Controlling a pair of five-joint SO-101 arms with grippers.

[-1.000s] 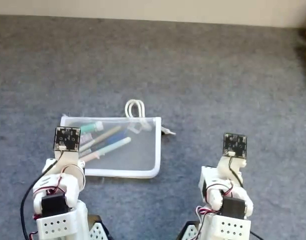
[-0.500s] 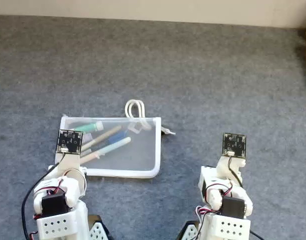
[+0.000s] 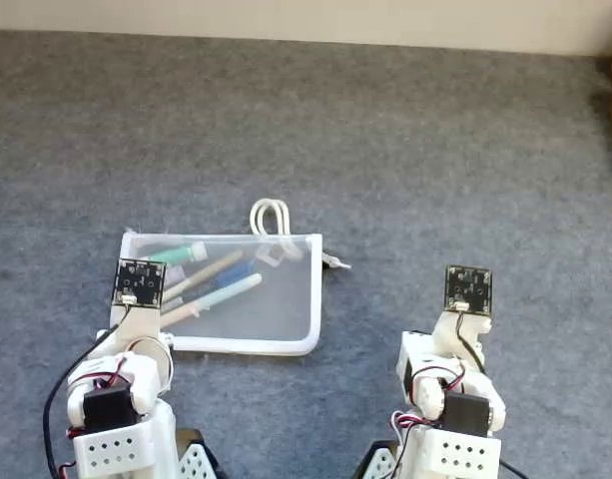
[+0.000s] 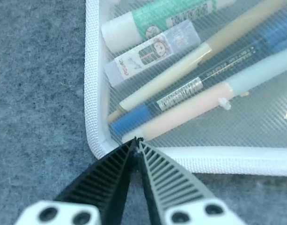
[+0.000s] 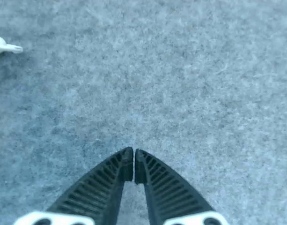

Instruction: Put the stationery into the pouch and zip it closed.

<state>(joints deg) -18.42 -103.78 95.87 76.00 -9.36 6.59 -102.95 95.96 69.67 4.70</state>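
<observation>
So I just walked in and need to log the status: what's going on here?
The pens and other stationery lie inside the translucent pouch on grey carpet. Neither arm holds anything: the left pincer is shut with its tips over a corner of the pouch, the right pincer shut over bare carpet. The zipper pull sits at the pouch's end, so it looks zipped.

Looking like a robotics lab or test bench, not a home. Spreading a grey carpet-like covering (image 3: pixel 435 130) across the whole table, backing onto a plain pale strip (image 3: pixel 286 18) at the far edge, seating a white left arm (image 3: pixel 114 399) and right arm (image 3: pixel 447 399) side by side, leaving bare wiring (image 3: pixel 48 409) exposed.
</observation>
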